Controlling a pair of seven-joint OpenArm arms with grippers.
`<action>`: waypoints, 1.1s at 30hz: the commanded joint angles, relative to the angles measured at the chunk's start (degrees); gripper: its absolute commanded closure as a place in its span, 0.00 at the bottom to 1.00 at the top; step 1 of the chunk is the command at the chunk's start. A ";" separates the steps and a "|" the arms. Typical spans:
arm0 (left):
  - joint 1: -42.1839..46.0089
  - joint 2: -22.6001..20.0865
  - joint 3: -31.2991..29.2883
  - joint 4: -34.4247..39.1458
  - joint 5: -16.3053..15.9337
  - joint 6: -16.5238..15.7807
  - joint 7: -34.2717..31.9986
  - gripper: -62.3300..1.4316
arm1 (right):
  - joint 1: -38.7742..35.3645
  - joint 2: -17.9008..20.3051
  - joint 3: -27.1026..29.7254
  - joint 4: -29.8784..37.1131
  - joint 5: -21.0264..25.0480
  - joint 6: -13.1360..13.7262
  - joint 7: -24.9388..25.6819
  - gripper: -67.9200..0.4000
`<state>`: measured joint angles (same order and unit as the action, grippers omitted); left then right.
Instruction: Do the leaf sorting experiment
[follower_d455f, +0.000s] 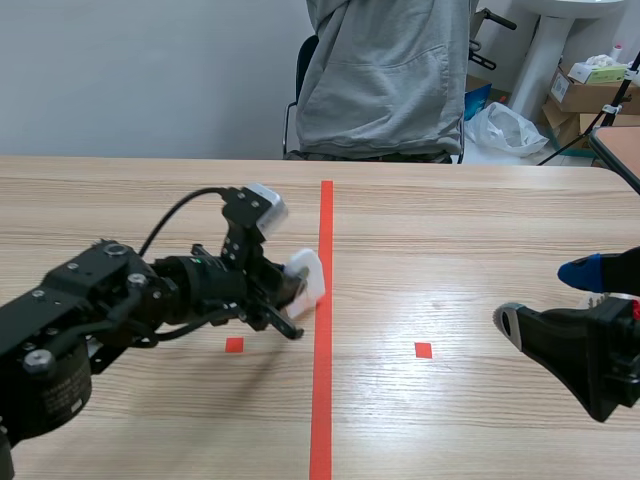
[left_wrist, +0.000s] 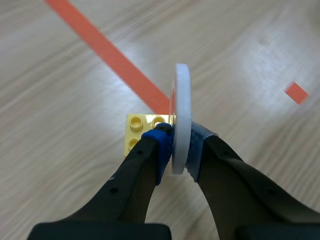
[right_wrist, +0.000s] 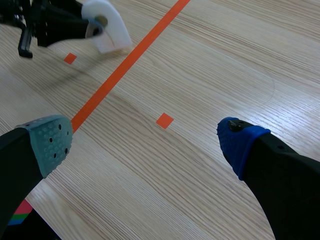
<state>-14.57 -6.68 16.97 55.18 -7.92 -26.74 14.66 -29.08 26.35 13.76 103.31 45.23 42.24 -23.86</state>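
Left gripper (left_wrist: 179, 148) clamps white leaf (left_wrist: 181, 110) upright mid-table, with yellow brick (left_wrist: 136, 126) attached to it; right gripper (right_wrist: 144, 143) gapes, idle

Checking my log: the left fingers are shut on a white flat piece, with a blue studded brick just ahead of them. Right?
No: the brick is yellow, not blue, as the left wrist view shows. The left fingers are shut on the white flat piece.

yellow brick (left_wrist: 137, 130): part hidden behind white piece (left_wrist: 181, 115) | person (follower_d455f: 385, 80): cropped above
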 joint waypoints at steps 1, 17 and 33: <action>-0.81 -0.07 -2.25 2.75 -1.92 0.02 -0.07 0.91 | 0.68 0.59 0.11 1.09 0.37 0.48 1.05 0.13; -3.67 -6.45 -18.18 -0.22 -3.17 11.21 1.25 0.91 | 0.68 -1.29 0.09 1.09 0.17 0.48 0.98 0.13; -5.38 -18.23 -23.08 -11.67 -1.29 12.28 -2.34 0.91 | 0.68 -1.27 0.09 1.09 0.02 0.48 0.87 0.13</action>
<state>-20.29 -23.33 -5.26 42.09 -9.02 -14.61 13.06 -29.10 24.45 13.76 103.31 44.82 42.24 -23.88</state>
